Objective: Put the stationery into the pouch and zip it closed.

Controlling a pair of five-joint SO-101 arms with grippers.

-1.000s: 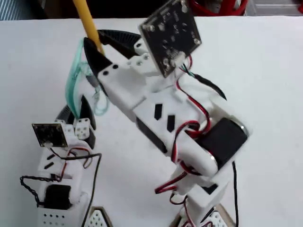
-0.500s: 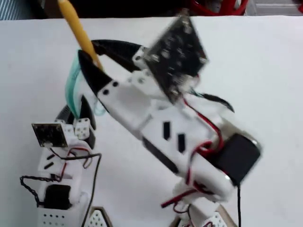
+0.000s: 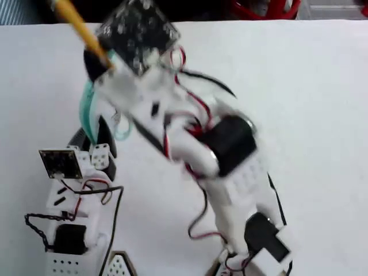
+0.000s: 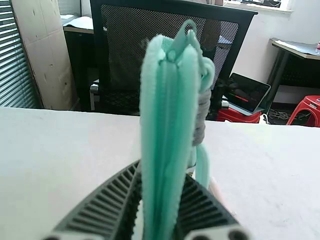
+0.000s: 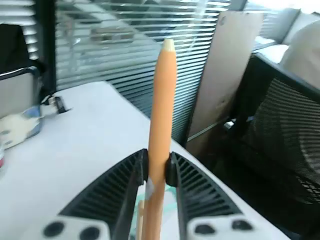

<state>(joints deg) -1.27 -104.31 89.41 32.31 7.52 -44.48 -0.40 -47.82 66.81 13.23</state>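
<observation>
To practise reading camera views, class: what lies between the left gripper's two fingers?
The teal pouch, held upright in the left gripper; the left wrist view shows it.

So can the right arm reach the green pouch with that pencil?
Probably yes: the right gripper, holding the pencil, is raised well above the pouch with nothing between them. The pouch's top looks pinched flat, though.

Both clamped: left end effector (image 4: 165, 172) low, right end effector (image 5: 157, 155) raised.

Mint-green pouch (image 4: 167, 150), orange pencil (image 5: 162, 115) with pale tip, black ribbed right end effector (image 5: 157, 156), white table (image 3: 316, 86).
</observation>
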